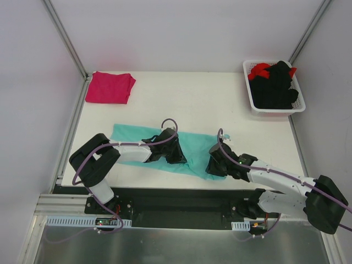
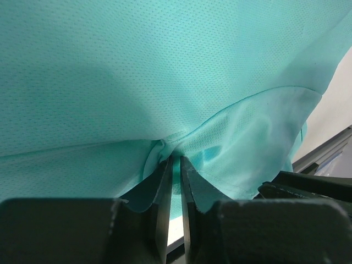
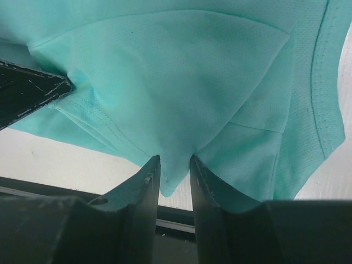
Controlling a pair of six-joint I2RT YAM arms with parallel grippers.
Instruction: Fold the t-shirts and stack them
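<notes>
Count: two grippers, one teal t-shirt, one pink t-shirt, one basket and one heap of dark garments are being shown.
Left gripper [image 2: 175, 160]: a pinch of the teal mesh cloth is being clamped between its nearly closed fingers.
Right gripper [image 3: 175, 163]: a hanging point of the same cloth is being seen between its part-open fingers, with a stitched hem being seen to their left.
Teal t-shirt [image 1: 132, 135]: it is being held by the left gripper and is lying as a long, wrinkled band that reaches left past the left gripper.
Near edge: the table's front edge is being crowded just behind the right gripper.
Table [image 1: 192, 93]: bare white surface is being left open ahead of both grippers.
Pink t-shirt [image 1: 110, 87]: it is being shown folded, well ahead and left of the left gripper, apart from the teal one.
Basket [image 1: 275, 110]: white, well ahead and right of the right gripper; black garments [image 1: 275, 91] and a red garment [image 1: 261, 70] are being carried in it.
</notes>
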